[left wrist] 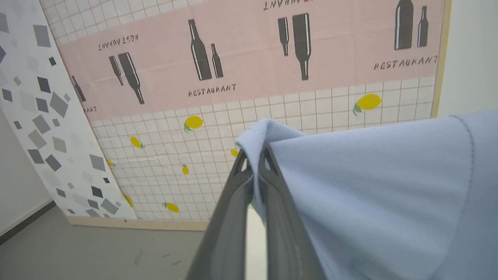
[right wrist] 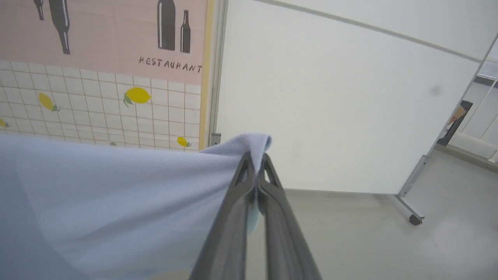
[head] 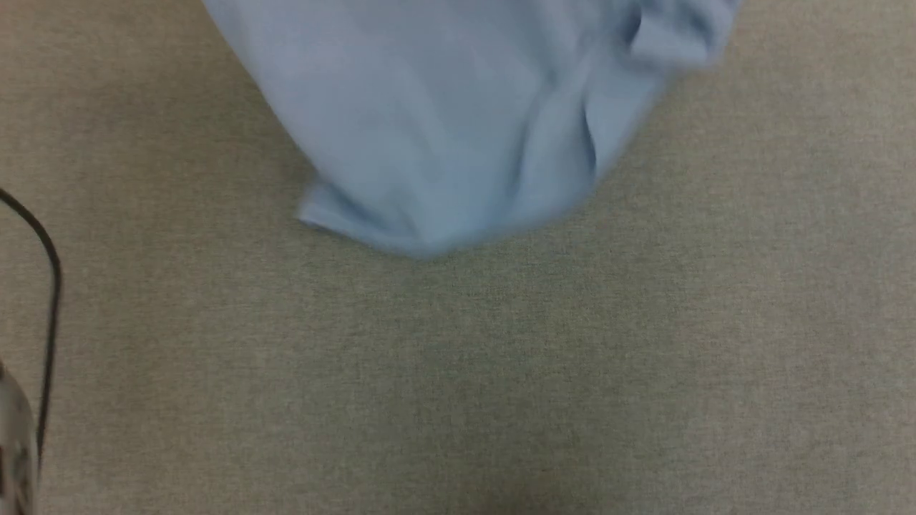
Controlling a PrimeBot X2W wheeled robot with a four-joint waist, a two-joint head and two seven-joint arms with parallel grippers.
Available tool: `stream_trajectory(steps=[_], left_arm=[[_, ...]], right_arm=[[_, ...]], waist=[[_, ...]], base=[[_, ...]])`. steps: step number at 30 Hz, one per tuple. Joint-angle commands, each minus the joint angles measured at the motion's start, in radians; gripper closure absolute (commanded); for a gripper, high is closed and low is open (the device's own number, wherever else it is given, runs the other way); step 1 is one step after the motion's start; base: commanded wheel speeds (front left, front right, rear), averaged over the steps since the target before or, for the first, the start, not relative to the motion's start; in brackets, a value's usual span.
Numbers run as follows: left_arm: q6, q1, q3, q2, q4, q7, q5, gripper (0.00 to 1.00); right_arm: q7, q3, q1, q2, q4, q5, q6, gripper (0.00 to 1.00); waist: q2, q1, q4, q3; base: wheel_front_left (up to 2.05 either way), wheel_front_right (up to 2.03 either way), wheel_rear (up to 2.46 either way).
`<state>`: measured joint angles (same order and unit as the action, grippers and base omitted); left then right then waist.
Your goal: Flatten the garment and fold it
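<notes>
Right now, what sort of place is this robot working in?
Probably an indoor test room dressed as a set, not a real restaurant: a printed backdrop of bottles and lemons, a white rolling partition, and a plain cloth-covered table below the shirt.

A pink bottle-and-lemon printed backdrop stood beside a white wheeled partition on a grey floor.

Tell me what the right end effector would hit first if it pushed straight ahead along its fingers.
Past the garment it pinches, the right end effector points at the white partition panel. The gap before the panel looks free, though depth is hard to judge.
</notes>
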<state>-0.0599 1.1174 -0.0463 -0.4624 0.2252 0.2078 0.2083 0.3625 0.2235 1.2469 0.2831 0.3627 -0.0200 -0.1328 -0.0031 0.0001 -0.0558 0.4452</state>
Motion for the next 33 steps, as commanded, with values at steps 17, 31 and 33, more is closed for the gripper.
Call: stream_trajectory(steps=[17, 31, 33], left_arm=[[-0.008, 0.301, -0.001, -0.002, 0.134, -0.185, -0.005, 1.00], [0.069, -0.210, -0.008, 0.043, 0.261, -0.157, 0.122, 1.00], [0.075, -0.315, 0.006, 0.059, 0.241, -0.146, 0.159, 1.00]], right_arm=[[-0.353, -0.052, 0.340, -0.029, 0.111, -0.103, 0.002, 1.00], [-0.353, -0.252, -0.139, -0.008, 0.245, 0.207, 0.002, 1.00], [-0.329, -0.280, -0.251, 0.000, 0.203, 0.269, 0.002, 1.00]], waist=[[0.0031, -0.0001, -0.012, 0.129], [0.0031, -0.0001, 0.012, -0.047], [0.0031, -0.0001, 0.014, -0.092]], base=[[0.00, 0.00, 0.00], [0.00, 0.00, 0.00], [0.00, 0.00, 0.00]])
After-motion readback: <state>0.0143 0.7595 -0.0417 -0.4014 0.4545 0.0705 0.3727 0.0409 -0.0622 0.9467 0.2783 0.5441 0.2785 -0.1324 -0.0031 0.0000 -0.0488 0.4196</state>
